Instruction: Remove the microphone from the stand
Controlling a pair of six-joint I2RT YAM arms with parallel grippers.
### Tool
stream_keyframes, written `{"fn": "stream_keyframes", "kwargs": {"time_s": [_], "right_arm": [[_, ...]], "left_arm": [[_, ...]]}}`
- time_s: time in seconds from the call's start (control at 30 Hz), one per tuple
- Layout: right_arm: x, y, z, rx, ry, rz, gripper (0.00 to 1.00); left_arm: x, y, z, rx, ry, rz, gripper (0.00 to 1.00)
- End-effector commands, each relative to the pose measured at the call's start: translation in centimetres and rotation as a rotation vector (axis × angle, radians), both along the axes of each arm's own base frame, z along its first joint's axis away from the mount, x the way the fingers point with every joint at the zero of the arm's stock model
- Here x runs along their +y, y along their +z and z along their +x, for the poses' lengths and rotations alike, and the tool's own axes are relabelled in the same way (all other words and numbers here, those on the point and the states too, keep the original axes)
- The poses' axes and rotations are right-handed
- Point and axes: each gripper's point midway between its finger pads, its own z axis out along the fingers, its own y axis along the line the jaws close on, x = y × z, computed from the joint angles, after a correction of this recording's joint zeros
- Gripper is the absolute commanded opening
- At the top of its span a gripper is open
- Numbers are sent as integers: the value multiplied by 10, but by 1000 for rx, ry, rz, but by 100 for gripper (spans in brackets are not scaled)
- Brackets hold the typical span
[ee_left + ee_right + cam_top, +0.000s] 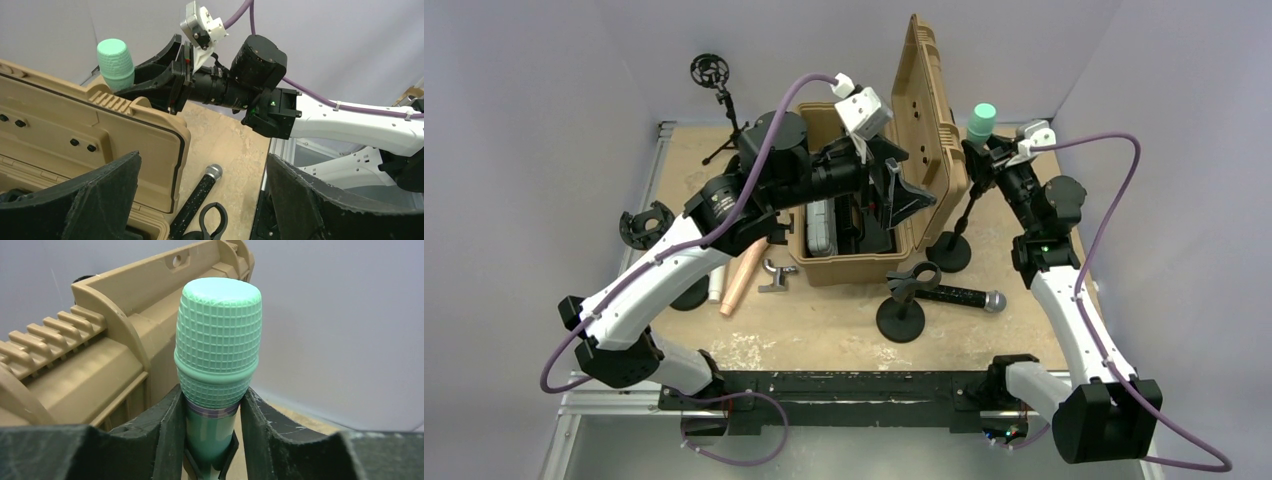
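A mint-green microphone (982, 120) stands upright in the clip of a black stand (951, 250) at the back right, beside the open case lid. My right gripper (987, 150) is around it just under the head. In the right wrist view both fingers (167, 425) press against the microphone (220, 340) above the black clip (227, 455). My left gripper (902, 195) hangs open and empty over the case. In the left wrist view (202, 160) its jaws stand wide apart, and the green microphone (116, 62) shows held by the right gripper.
An open tan case (864, 262) sits mid-table with its lid (929, 110) upright. A black microphone (959, 297) lies beside an empty round-base stand (902, 312). A tripod stand (719, 95), a black ring (646, 225) and a cream tube (744, 275) are on the left.
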Motion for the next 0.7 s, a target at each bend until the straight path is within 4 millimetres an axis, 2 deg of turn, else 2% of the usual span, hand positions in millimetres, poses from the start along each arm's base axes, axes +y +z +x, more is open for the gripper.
{"fn": "stream_keyframes", "kwargs": {"time_s": [0.0, 0.1, 0.2, 0.27, 0.33, 0.5, 0.53, 0.6, 0.67], "right_arm": [[-9, 62, -17, -171, -48, 18, 26], [-19, 77, -27, -172, -93, 87, 18], [-32, 85, -31, -141, -161, 126, 17], [-47, 88, -34, -113, -242, 170, 18], [-60, 90, -38, -84, -310, 224, 19], [-76, 97, -48, -38, -391, 293, 21], [-79, 96, -49, -26, -412, 307, 22], [-84, 94, -50, -6, -440, 326, 22], [-88, 84, -49, 27, -466, 339, 22]], "left_arm": [[5, 9, -3, -8, 11, -43, 93], [1, 5, -2, 0, 8, -35, 93], [-5, 1, -4, 1, 3, -29, 92], [-13, -5, -3, -16, 24, -14, 92], [-23, -11, -4, -64, 71, 9, 92], [-59, -31, -8, -156, 144, 1, 92], [-66, -39, -8, -170, 154, -3, 91], [-78, -44, -7, -230, 182, -25, 90], [-91, -54, -8, -284, 206, -17, 89]]}}
